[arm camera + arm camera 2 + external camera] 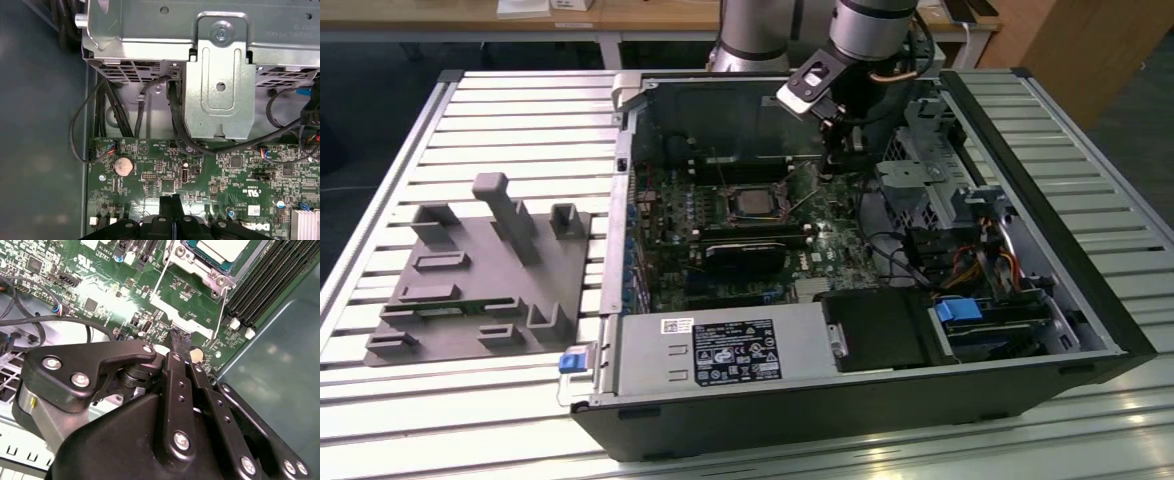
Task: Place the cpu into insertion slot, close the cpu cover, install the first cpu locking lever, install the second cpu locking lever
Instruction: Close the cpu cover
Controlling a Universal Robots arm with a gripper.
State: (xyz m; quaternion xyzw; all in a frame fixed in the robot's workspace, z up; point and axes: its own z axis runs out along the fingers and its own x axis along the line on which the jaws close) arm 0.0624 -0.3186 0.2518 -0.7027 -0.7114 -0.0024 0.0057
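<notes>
One of the four steps looked done, and three were left. Nearest, the black metal gripper (180,342) had its fingers pressed together, with nothing visible between them. Just ahead of its tip stood the cpu cover (186,326), a thin silvery frame tilted up off the socket and not closed; I could not tell whether the tip touched it. Beyond the cover, the flat, pale silvery-beige cpu (223,247) lay seated in the square, silver-rimmed insertion slot (215,279). I judged both lever steps undone. The arm reached steeply down into the open black computer case (881,400), with the gripper pointing at the green circuit board (150,160).
</notes>
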